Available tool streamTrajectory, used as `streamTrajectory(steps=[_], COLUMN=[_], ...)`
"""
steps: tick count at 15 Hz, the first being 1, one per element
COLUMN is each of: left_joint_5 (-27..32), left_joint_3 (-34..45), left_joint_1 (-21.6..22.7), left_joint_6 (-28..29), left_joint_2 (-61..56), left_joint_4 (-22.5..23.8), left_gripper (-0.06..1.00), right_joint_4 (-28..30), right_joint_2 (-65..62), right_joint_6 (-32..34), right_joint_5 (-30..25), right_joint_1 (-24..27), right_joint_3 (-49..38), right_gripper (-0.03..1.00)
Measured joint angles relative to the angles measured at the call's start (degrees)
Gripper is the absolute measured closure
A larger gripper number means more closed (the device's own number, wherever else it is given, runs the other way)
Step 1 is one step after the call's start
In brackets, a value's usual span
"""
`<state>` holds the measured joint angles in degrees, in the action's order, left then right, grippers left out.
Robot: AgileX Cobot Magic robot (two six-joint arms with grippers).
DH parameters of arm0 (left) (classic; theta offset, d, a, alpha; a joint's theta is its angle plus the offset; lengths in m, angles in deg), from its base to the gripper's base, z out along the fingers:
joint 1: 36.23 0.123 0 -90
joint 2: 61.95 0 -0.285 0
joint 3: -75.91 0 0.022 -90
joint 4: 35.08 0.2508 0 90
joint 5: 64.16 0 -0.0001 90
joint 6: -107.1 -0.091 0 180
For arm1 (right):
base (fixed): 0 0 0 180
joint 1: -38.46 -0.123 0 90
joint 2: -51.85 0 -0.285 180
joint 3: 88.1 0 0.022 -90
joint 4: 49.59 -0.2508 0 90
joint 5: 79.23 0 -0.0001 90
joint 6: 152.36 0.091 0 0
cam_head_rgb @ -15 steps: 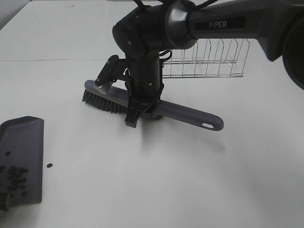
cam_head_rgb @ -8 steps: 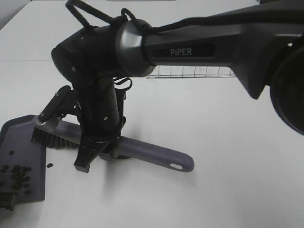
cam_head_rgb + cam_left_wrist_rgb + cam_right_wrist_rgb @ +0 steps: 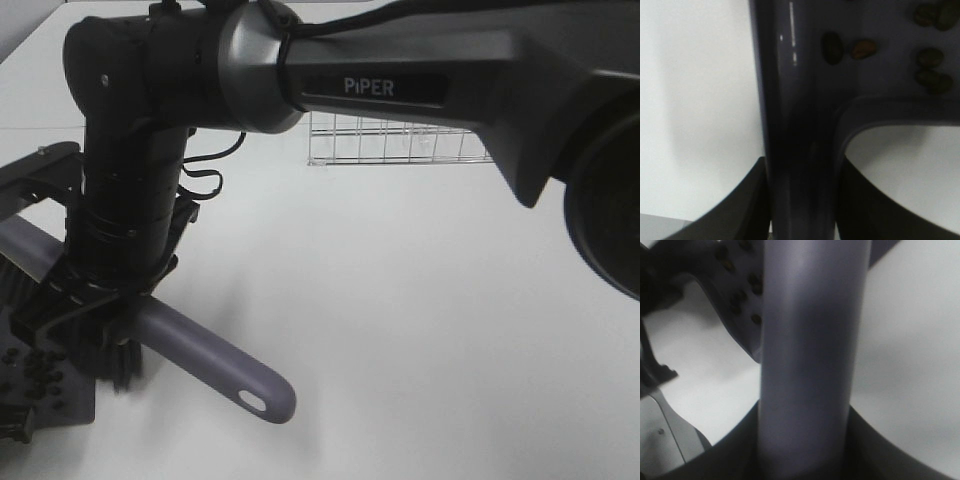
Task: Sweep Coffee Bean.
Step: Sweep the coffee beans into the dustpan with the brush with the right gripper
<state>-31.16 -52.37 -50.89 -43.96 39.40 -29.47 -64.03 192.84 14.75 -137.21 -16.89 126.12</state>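
Note:
My right gripper (image 3: pixel 95 315) reaches across to the left and is shut on the purple-grey brush (image 3: pixel 200 350), whose handle fills the right wrist view (image 3: pixel 810 340). Its black bristles (image 3: pixel 122 368) sit at the edge of the purple-grey dustpan (image 3: pixel 68 402) at the lower left. Several dark coffee beans (image 3: pixel 38 372) lie in the pan; they also show in the left wrist view (image 3: pixel 832 47) and the right wrist view (image 3: pixel 756 319). My left gripper (image 3: pixel 802 222) is shut on the dustpan's handle (image 3: pixel 795 150), one finger on each side.
A wire rack (image 3: pixel 400 150) stands at the back of the white table (image 3: pixel 420 330). The right arm's thick body (image 3: pixel 130 200) hides much of the pan and the table's left part.
The right arm has swept the brush left and forward until the bristles are at the dustpan's edge. The stray bean beside the pan no longer shows.

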Motion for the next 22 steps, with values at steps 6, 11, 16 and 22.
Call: streamTrajectory(steps=[6, 11, 16, 22], left_joint_5=[0.11, 1.32, 8.54, 14.09], left_joint_3=[-0.11, -3.21, -16.62, -32.54], left_joint_1=[0.0, 0.0, 0.0, 0.0], left_joint_6=[0.0, -0.29, -3.67, -9.63], left_joint_2=[0.11, 1.03, 1.95, 16.79], left_joint_4=[0.0, -0.23, -0.17, -1.2], left_gripper=[0.6, 0.6, 0.6, 0.6], right_joint_4=[-0.46, 28.48, 34.15, 35.01], right_joint_2=[0.0, -2.29, -3.15, -1.55], right_joint_6=[1.66, 12.89, 16.33, 15.01], right_joint_5=[1.89, -6.76, -10.31, -11.69], right_joint_1=[0.0, 0.34, 11.06, 19.31], right_joint_3=[2.98, 2.98, 2.98, 2.98], right_gripper=[0.66, 0.66, 0.66, 0.66])
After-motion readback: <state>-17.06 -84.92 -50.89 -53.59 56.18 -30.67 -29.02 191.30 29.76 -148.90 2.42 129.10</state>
